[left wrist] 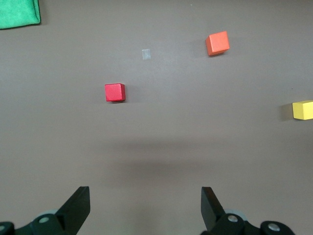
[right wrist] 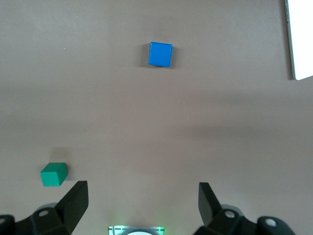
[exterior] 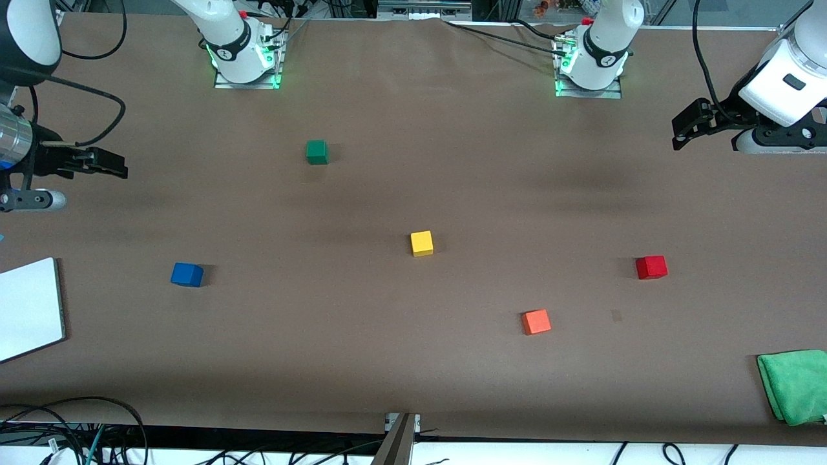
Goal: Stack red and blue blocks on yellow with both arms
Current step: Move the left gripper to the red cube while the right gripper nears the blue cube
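Both grippers hang spread and empty — left gripper (left wrist: 145, 208) over the table's left-arm end, right gripper (right wrist: 143, 205) over its right-arm end; the orange cube (exterior: 536, 321), near the red block (exterior: 651, 267), risks a wrong pick; an off-centre blue block (exterior: 187, 274) could topple off yellow (exterior: 422, 243).

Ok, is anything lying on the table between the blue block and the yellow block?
No. In the front view the stretch of table from the blue block to the yellow block is bare brown surface; the green block sits well farther from the camera.
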### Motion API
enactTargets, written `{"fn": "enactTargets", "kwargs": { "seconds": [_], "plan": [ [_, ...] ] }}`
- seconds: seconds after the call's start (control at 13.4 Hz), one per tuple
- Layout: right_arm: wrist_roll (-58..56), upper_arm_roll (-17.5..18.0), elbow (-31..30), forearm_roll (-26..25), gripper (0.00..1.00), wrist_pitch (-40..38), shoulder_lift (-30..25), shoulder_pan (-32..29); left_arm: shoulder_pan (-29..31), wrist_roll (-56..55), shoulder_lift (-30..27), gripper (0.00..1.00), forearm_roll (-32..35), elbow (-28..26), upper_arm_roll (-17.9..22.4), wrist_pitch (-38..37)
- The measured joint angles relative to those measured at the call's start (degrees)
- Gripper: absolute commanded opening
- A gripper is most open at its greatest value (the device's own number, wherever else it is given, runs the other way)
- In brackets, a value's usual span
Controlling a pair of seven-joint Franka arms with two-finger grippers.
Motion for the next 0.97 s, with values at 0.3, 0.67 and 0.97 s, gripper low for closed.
{"fn": "enactTargets", "kwargs": {
  "seconds": [0.3, 0.67, 0.97],
  "plan": [
    [0.1, 0.0, 0.2, 0.0, 1.00, 1.1, 1.6, -0.3, 0.4, 0.0, 0.0, 1.00, 0.0, 0.5, 1.0, 0.0],
    [0.1, 0.0, 0.3, 0.0, 1.00, 2.6, 2.9, -0.6, 0.4, 0.0, 1.2, 1.00, 0.0, 1.2, 1.2, -0.6],
    [0.1, -0.1, 0.4, 0.0, 1.00, 4.1, 4.4, -0.7, 2.8, 0.0, 3.9, 1.00, 0.1, 1.5, 2.0, -5.2]
  ]
}}
